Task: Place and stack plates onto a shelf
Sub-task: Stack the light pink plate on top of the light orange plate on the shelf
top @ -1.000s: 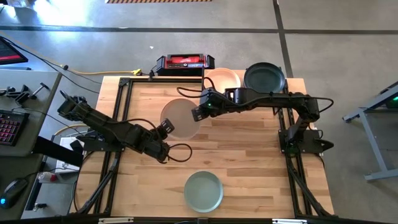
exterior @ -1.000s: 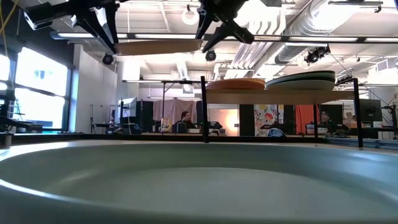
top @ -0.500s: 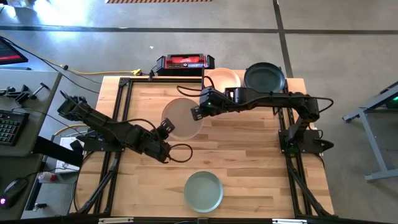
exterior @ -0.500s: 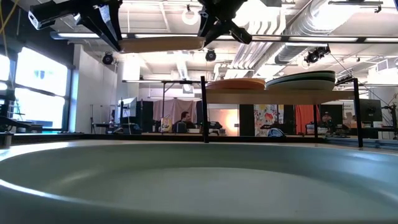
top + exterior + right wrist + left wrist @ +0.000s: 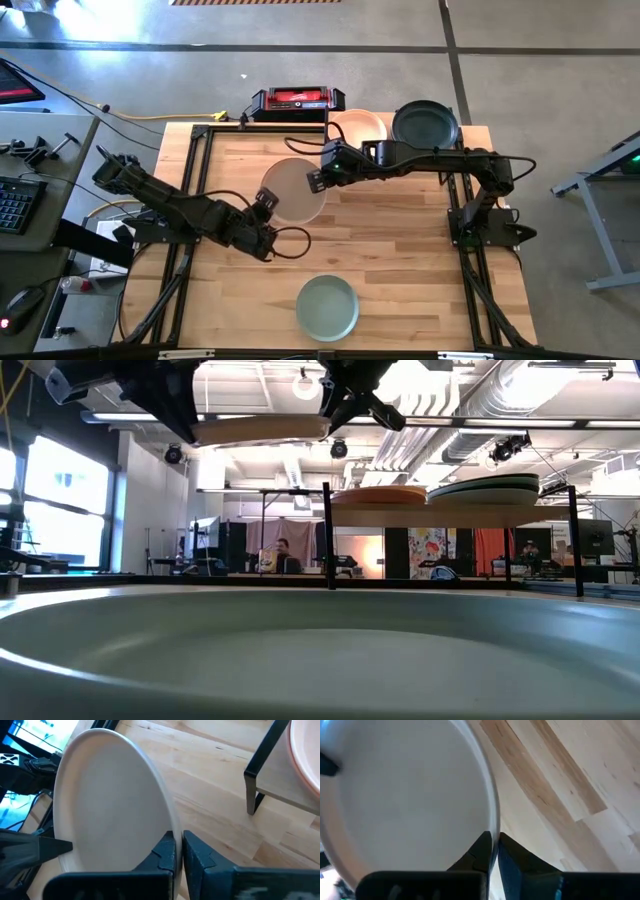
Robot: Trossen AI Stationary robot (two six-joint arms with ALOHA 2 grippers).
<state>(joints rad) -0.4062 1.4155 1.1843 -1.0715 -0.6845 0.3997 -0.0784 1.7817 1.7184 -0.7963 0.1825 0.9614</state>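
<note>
On the butcher-block wooden tabletop, in a workshop with a person seated far behind, both grippers pinch one round cream matte plate aloft: left gripper clamps its near rim, right gripper the opposite edge, beside the raised light-wood shelf bearing stacked plates.

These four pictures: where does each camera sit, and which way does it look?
High view: overhead, looking down at table, both arms.
Low view: tabletop height, behind a green plate, facing the shelf.
Left wrist view: on the left arm; left gripper pinching the cream plate.
Right wrist view: on the right arm; right gripper pinching it too.
All four share that plate.
</note>
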